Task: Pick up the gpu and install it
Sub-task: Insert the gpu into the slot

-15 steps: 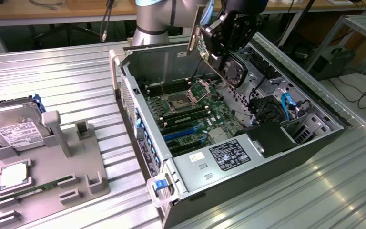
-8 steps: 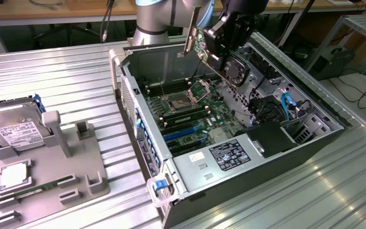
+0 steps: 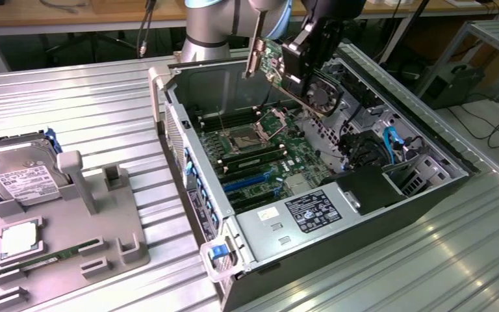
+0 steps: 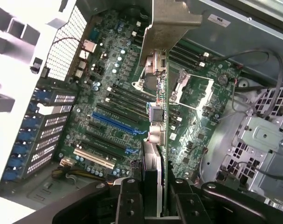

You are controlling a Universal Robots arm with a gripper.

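The gpu [image 3: 274, 62] is held on edge in the hand [image 4: 158, 205], whose fingers are closed narrowly on the card. It is raised over the motherboard [image 3: 258, 156], at the far end of the open computer case [image 3: 275, 227] on the tabletop [image 3: 85, 104].

gpu [image 3: 321, 92] abv pc case [image 3: 271, 227]

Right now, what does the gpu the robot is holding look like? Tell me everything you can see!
The gpu is a thin, flat circuit card with a green board, a round dark fan on one face and a pale silvery metal bracket along one short end. The gripper is shut on it, one finger on each face. It hangs tilted in the air above the open computer case, over the motherboard, and looks clear of everything but the gripper.
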